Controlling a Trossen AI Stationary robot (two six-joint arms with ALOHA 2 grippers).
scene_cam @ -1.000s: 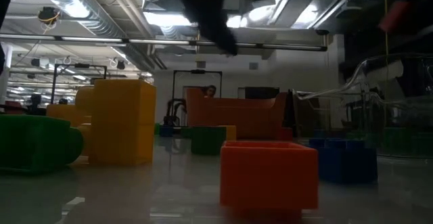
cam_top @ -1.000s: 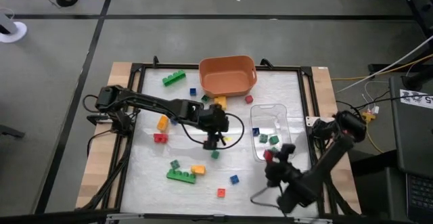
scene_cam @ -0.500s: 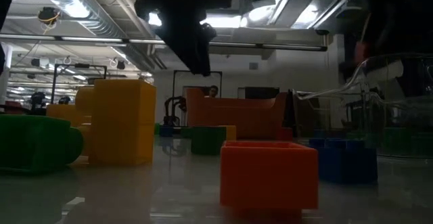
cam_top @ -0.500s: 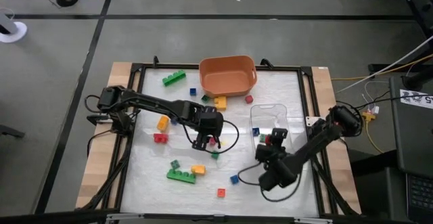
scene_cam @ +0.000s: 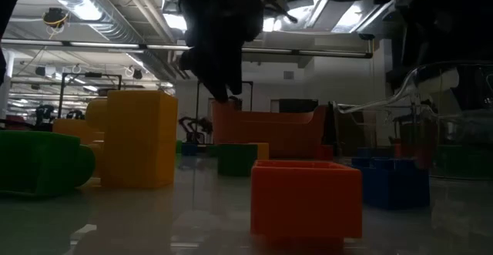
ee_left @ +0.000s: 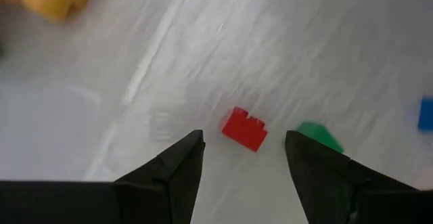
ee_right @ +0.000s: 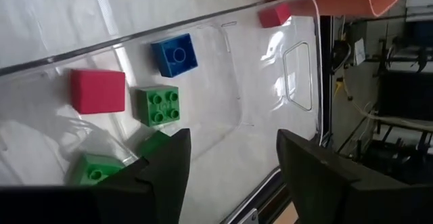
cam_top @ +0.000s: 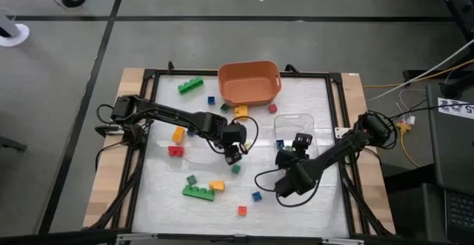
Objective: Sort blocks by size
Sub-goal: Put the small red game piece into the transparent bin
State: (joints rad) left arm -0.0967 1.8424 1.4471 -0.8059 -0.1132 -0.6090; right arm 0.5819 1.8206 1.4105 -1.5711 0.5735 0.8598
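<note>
My left gripper (cam_top: 233,155) hangs open above the table's middle. Its fingers are still well above a small red brick (ee_left: 245,128) that lies flat on the table; a green cube (ee_left: 318,137) lies beside it. My right gripper (cam_top: 298,144) is open and empty above the clear tray (cam_top: 304,121). In the tray lie a red cube (ee_right: 99,91), a blue cube (ee_right: 174,54) and green cubes (ee_right: 158,105). More blocks lie scattered on the table: a long green brick (cam_top: 190,85), a red brick (cam_top: 175,151) and a green and orange group (cam_top: 201,189).
The orange bin (cam_top: 249,82) stands at the far edge, left of the tray. A yellow block (cam_top: 241,112) and a red cube (cam_top: 272,109) lie just in front of it. Blue (cam_top: 256,196) and red-orange (cam_top: 241,210) cubes lie near the front. Black frame rails (cam_top: 148,112) border the table.
My right gripper has gone from the near right toward the far edge, over the clear tray. The red cube seen at its fingers then now lies in the tray. My left gripper has come down toward the small red brick.
</note>
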